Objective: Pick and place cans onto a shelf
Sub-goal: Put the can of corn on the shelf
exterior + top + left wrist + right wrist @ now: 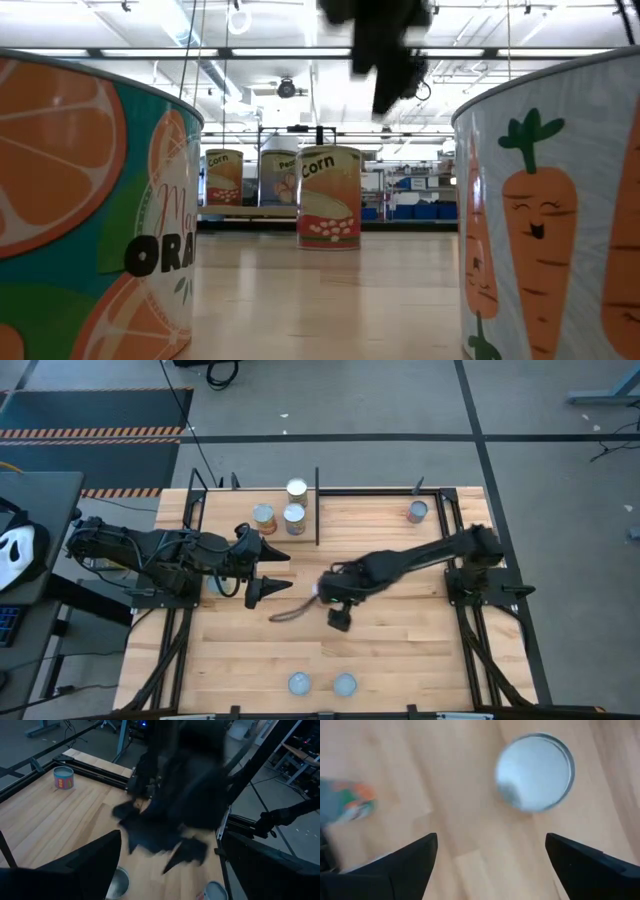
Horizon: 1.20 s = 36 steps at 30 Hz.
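From overhead I see the right gripper (340,618) hanging over the middle of the table (400,650), reached in from its base on the right side. Its wrist camera looks straight down between its two dark fingers (405,865), which stand wide apart with nothing between them; below them a can (535,772) with a silvery top stands upright on the bare wood, clear of both fingers.

The left gripper (262,572) sits just left of the table's middle, pointing toward the right arm. Its jaws are spread wide and empty, well apart from any can.

Taking the shelf (318,505) at the table's far edge as my landmark: three cans stand upright in a tight cluster at its right part, just left of the black centre post — one (297,489) furthest back, one (264,517) to the left, one (294,518) beside the post. A fourth can (418,511) stands alone on the table top, right of the shelf.

Well away from the shelf, at the table's near edge, two more cans (299,683) (345,683) stand side by side, slightly apart. At table height these two (95,210) (550,210) fill both sides of the picture.
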Motion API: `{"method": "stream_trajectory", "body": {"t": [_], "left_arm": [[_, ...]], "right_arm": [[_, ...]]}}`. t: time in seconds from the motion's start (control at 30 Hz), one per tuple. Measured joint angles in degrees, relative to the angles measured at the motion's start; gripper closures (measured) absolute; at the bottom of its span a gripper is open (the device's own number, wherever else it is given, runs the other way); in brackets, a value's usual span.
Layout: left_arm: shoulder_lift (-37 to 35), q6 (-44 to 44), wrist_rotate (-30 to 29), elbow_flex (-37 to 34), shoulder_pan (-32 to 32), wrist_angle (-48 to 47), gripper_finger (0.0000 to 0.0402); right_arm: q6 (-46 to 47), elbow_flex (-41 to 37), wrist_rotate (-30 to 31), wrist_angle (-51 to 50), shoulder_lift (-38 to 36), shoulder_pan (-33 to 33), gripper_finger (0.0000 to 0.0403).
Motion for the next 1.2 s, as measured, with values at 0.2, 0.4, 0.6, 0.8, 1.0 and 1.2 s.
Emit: {"method": "stream_trajectory", "body": {"t": [0.2,0.4,0.6,0.8,1.0,1.2], "left_arm": [[0.00,-0.02,0.00,0.00,0.00,-0.02,0.0045],[0.00,-0.02,0.00,0.00,0.00,-0.02,0.0045],[0.00,-0.01,0.00,0.00,0.00,-0.01,0.0045],[0.00,-0.02,0.00,0.00,0.00,-0.02,0.0045],[0.00,0.00,0.00,0.00,0.00,-0.02,0.0045],[0.00,-0.02,0.00,0.00,0.00,-0.02,0.0045]], "right_arm": [[-4.63,0.00,6.00,-0.83,-9.27,6.62,0.0025],[-5.13,-6.10,14.73,-0.46,-15.26,15.38,0.0025],[-1.66,-15.78,15.50,5.96,-18.31,21.94,0.0025],[-5.39,-19.99,11.11,15.08,-18.37,23.16,0.0025],[-5.49,-20.39,10.39,19.27,-18.37,23.41,0.0025],[3.16,-20.39,12.31,21.04,-18.37,20.49,0.0025]]}}
